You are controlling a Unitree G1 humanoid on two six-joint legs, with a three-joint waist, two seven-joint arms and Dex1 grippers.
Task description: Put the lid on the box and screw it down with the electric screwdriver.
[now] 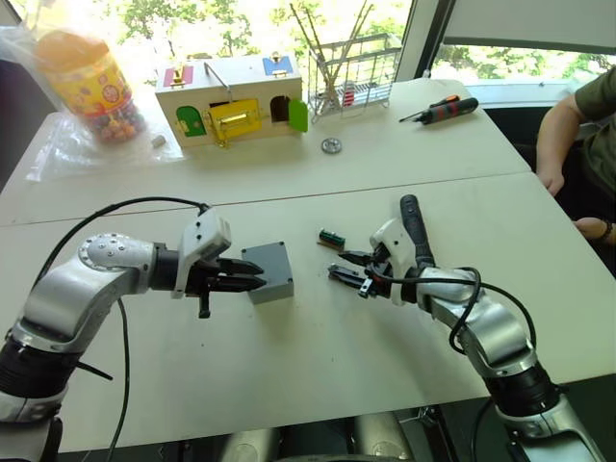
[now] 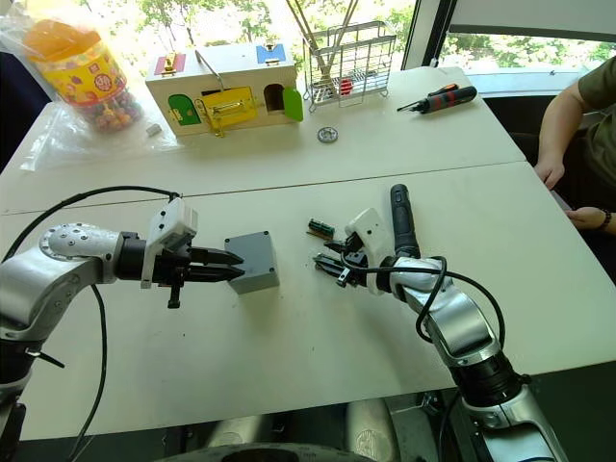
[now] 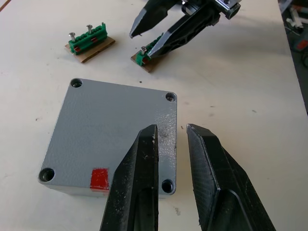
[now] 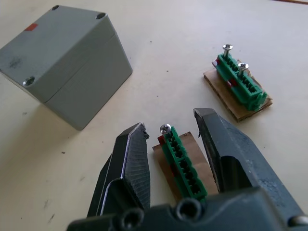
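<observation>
Lid: we see the lid [image 3: 113, 130] already sitting on the box [image 4: 91, 94], near the middle of the table [image 1: 318, 385]; at least one of its four corner holes shows a shiny screw head, so we judge a screw is in already.
Left gripper: our left gripper [image 3: 171, 137] has its fingers a little apart, holding nothing, with the tips over the edge of the lid close to one corner.
Right gripper: our right gripper [image 4: 168, 127] is open around a small green block [image 4: 183, 161] that carries one screw [image 4: 165, 128]; the fingers stand on both sides of the block and do not touch it.
Second block: another green block [image 4: 243, 82] with two screws lies just beside, free on the table.
Screwdriver: the electric screwdriver [image 1: 415, 229] seems to rest against our right arm, its tip pointing toward the gripper.
Step in hand: we think we are about to pick up the green block with one screw.
How to do it well: we should close on the block squarely so that the upright screw does not tip, and have the left fingers steady the box so that the lid stays lined up.
Hard to see: we cannot tell how the screwdriver is held, and its bit is hidden; the inside of the box is covered.
</observation>
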